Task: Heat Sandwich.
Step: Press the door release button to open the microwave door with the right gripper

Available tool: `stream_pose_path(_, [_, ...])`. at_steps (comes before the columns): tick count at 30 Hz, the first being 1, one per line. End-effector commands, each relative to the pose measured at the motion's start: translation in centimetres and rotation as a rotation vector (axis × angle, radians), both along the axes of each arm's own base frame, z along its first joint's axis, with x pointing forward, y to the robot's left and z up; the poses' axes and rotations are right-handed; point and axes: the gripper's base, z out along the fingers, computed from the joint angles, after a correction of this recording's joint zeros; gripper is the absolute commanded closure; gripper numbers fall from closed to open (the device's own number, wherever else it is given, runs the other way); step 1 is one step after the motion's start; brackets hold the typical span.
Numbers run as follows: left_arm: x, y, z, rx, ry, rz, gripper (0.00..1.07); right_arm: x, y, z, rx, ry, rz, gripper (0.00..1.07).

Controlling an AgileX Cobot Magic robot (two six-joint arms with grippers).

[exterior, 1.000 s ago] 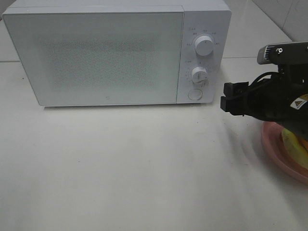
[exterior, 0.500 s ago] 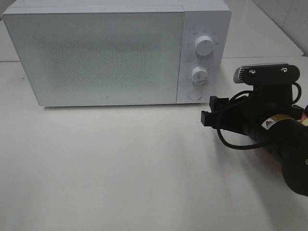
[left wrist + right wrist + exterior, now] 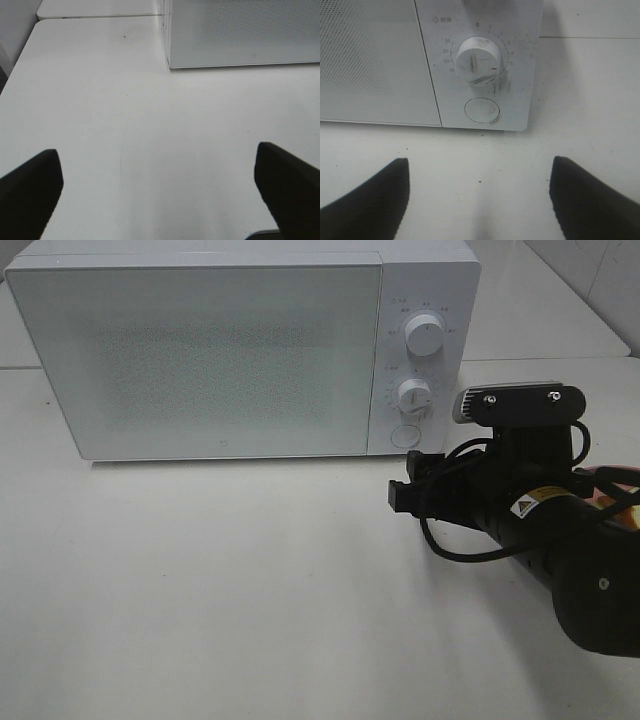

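While hovering over the tabletop with jaws spread and empty, aiming the right tool at the microwave's round button, just ahead at twelve o'clock, and having the sandwich, mostly hidden under the arm, at three o'clock.

A white table carries one white microwave — door shut — standing on its far side.
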Motion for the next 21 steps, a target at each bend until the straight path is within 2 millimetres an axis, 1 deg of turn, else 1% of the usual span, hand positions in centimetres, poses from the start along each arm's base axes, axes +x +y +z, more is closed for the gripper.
stream_pose_path(1, [-0.33, -0.05, -0.08, -0.009, -0.028, -0.003, 0.07, 0.1, 0.24, 0.14, 0.082, 0.004, -0.029, 0.32])
stream_pose_path(4, [-0.33, -0.05, -0.08, -0.009, -0.028, -0.003, 0.07, 0.1, 0.24, 0.14, 0.156, 0.014, -0.061, 0.32])
stream_pose_path(5, [-0.33, -0.05, -0.08, -0.009, -0.028, -0.003, 0.07, 0.1, 0.24, 0.14, 0.156, 0.014, -0.061, 0.32])
stream_pose_path(9, [-0.33, -0.05, -0.08, -0.009, -0.028, -0.003, 0.07, 0.1, 0.24, 0.14, 0.323, 0.036, -0.134, 0.32])
stream_pose_path(10, [-0.33, -0.05, -0.08, -0.009, -0.028, -0.003, 0.07, 0.1, 0.24, 0.14, 0.323, 0.036, -0.134, 0.32])
stream_pose_path(11, [-0.33, -0.05, -0.08, -0.009, -0.028, -0.003, 0.07, 0.1, 0.24, 0.14, 0.403, 0.046, -0.169, 0.32])
stream_pose_path(14, [-0.33, -0.05, -0.08, -0.009, -0.028, -0.003, 0.07, 0.1, 0.24, 0.14, 0.561, 0.067, -0.238, 0.32])
stream_pose_path(15, [-0.33, -0.05, -0.08, -0.009, -0.028, -0.003, 0.07, 0.1, 0.24, 0.14, 0.561, 0.067, -0.238, 0.32])
stream_pose_path(16, [-0.33, -0.05, -0.08, -0.009, -0.028, -0.003, 0.07, 0.1, 0.24, 0.14, 0.664, 0.081, -0.283, 0.32])
stream_pose_path(18, [-0.33, -0.05, -0.08, -0.009, -0.028, -0.003, 0.07, 0.1, 0.24, 0.14, 0.769, 0.095, -0.33, 0.32])
stream_pose_path(19, [-0.33, -0.05, -0.08, -0.009, -0.028, -0.003, 0.07, 0.09, 0.24, 0.12, 0.882, 0.113, -0.38, 0.33])
stream_pose_path(20, [-0.33, -0.05, -0.08, -0.009, -0.028, -0.003, 0.07, 0.09, 0.24, 0.12, 0.882, 0.113, -0.38, 0.33])
stream_pose_path(21, [-0.33, -0.05, -0.08, -0.009, -0.028, -0.003, 0.07, 0.09, 0.25, 0.11, 0.935, 0.121, -0.404, 0.33])
